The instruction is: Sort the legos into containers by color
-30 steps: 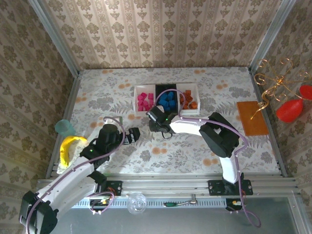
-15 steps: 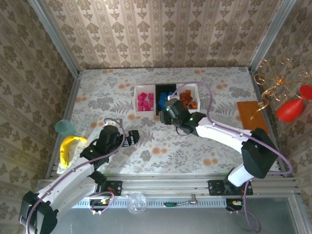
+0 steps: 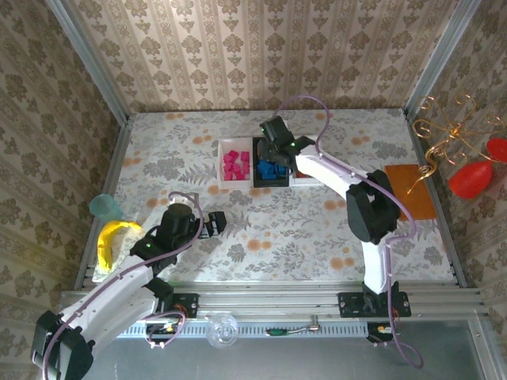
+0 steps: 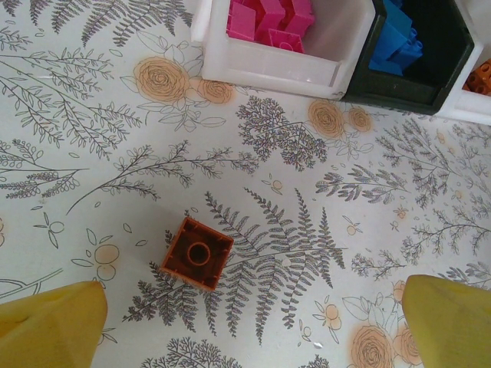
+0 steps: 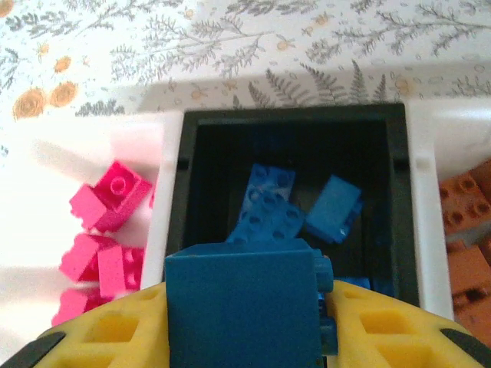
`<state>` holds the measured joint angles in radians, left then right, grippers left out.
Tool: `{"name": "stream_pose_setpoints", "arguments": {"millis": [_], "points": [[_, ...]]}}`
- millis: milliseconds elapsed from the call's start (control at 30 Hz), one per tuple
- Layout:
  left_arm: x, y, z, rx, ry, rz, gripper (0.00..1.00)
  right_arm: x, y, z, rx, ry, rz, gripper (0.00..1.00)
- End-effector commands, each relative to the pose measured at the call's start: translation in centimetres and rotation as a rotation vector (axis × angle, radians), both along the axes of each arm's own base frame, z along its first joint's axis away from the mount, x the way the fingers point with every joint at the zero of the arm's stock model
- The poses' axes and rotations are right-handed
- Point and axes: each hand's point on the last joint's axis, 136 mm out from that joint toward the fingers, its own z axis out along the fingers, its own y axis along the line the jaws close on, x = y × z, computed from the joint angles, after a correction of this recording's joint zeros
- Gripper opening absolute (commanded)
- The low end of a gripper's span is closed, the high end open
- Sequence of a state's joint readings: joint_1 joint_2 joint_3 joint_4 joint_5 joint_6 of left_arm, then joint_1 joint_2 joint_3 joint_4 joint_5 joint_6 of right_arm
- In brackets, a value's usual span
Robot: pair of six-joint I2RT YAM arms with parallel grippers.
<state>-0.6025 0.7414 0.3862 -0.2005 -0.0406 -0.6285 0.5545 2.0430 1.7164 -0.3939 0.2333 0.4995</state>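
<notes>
While our right end effector [image 5: 245,341] grips the blue brick [image 5: 238,287] above the black tray [image 5: 175,192], an off-centre release could bounce it out; our left end effector [image 4: 247,326] stands wide.

You have no text, label, brand, number or sign to read here. The studs on the bright blue plastic bricks [image 5: 268,207] lying in the black rectangular open-top tray [image 5: 291,115] are too blurred for you to make out any mark on them.
</notes>
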Motion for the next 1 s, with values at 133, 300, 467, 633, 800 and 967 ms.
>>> {"name": "stream_pose_setpoints", "arguments": {"millis": [133, 300, 467, 633, 800, 967], "points": [[-0.6, 0.0, -1.0, 0.038, 0.036, -0.027, 1.00, 2.3, -0.1, -1.0, -0.058, 0.065, -0.046, 0.41], [-0.5, -0.3, -1.5, 0.045, 0.056, -0.043, 1.00, 3.7, 0.6, 0.1, -0.009, 0.047, -0.032, 0.64], [-0.3, -0.7, -1.8, 0.051, 0.067, -0.056, 1.00, 3.4, 1.2, 3.1, 0.033, -0.004, 0.015, 0.70], [0.3, -0.8, -2.6, 0.085, 0.087, -0.064, 1.00, 0.6, 1.4, 5.1, 0.087, -0.048, 0.054, 0.72], [1.7, -1.2, -4.5, 0.173, 0.133, -0.073, 0.92, -4.1, 1.3, 4.6, 0.108, -0.053, 0.105, 0.72], [3.4, -2.0, -6.3, 0.260, 0.156, -0.084, 0.83, -8.5, -0.6, 4.0, 0.130, -0.050, 0.109, 0.73]]}}
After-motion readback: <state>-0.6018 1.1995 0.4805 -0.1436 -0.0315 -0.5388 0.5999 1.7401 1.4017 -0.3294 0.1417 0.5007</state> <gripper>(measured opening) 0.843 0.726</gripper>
